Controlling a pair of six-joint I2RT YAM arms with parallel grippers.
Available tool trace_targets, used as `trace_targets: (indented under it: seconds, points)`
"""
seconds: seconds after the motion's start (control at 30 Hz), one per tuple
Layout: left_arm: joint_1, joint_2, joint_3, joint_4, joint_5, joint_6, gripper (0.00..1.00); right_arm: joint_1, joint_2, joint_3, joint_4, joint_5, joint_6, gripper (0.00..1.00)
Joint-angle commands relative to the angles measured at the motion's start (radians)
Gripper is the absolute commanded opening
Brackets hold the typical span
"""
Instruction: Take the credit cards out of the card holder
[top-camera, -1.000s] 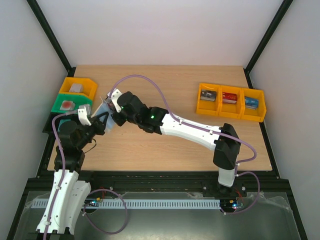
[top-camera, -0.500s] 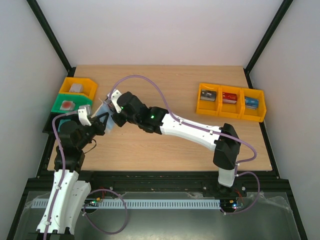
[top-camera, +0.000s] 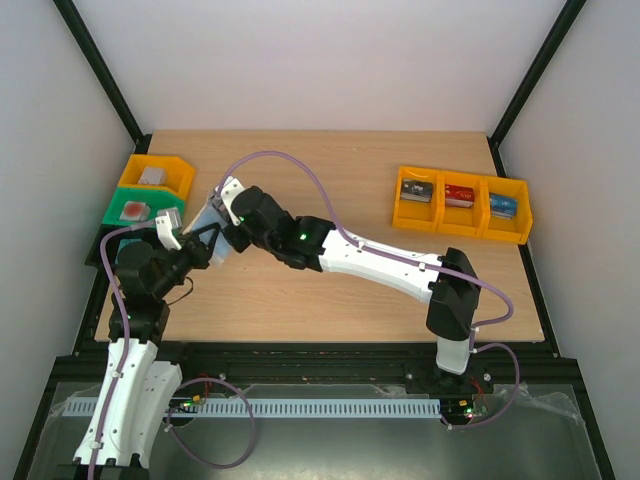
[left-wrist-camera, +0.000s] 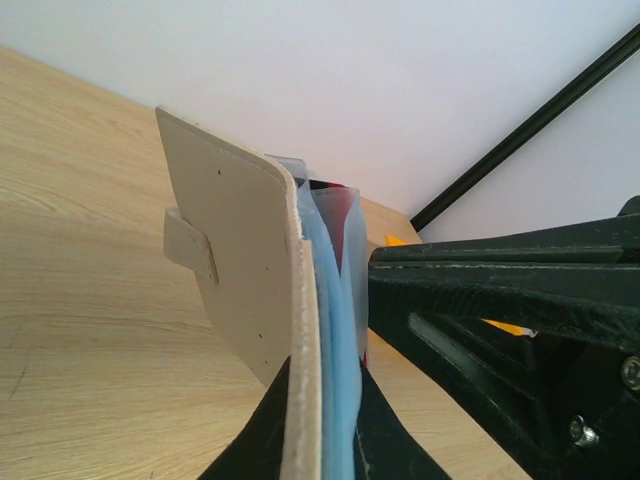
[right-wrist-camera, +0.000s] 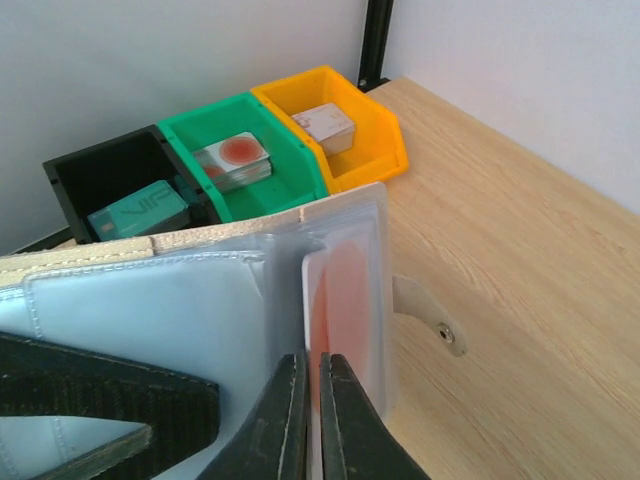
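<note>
step: draw one card out | left end effector clamped shut on card holder, upright over left of worktop | right end effector pinched shut on red credit card in clear pocket | advice: pull straight along the pocket, left arm steady, no twisting

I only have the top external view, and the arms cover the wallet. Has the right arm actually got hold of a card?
Observer: Yes. The right wrist view shows the right fingers pinched on the edge of a red plastic credit card, which sits in a clear pocket.
Operator: And the left arm, is it holding the wallet?
Observer: The left wrist view shows the left fingers clamped over one edge of the pale beige folding card holder and its blue lining.
Operator: Snap tab?
Observer: The small beige snap tab hangs loose, unfastened.
</note>
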Motion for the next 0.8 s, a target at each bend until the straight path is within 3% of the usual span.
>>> trace_targets:
  seconds: [0.0,0.27,0.4,0.47,0.53,0.6,0.77]
  points:
    - [0.007,0.001,-0.014,0.046,0.017,-0.016,0.02,0.017,-0.009,0.016,0.020,0.069,-0.023,0.02]
    - [0.007,0.000,-0.014,0.045,0.012,-0.013,0.02,0.020,-0.008,0.024,0.008,0.058,-0.030,0.02]
    - [0.008,-0.002,-0.016,0.055,0.026,0.005,0.02,0.020,-0.010,0.034,-0.002,0.028,-0.036,0.10]
    - [0.009,-0.004,-0.012,0.063,0.062,0.085,0.02,0.009,-0.018,0.045,-0.023,0.041,-0.037,0.13]
    - [0.010,-0.013,0.006,0.047,0.142,0.230,0.02,-0.038,-0.068,0.024,-0.029,-0.055,-0.034,0.18]
    - [0.014,-0.023,0.047,-0.007,0.242,0.415,0.02,-0.101,-0.144,-0.045,-0.003,-0.257,-0.069,0.31]
    - [0.016,-0.035,0.159,-0.218,0.472,0.787,0.02,-0.226,-0.355,-0.220,-0.001,-0.699,-0.256,0.79]
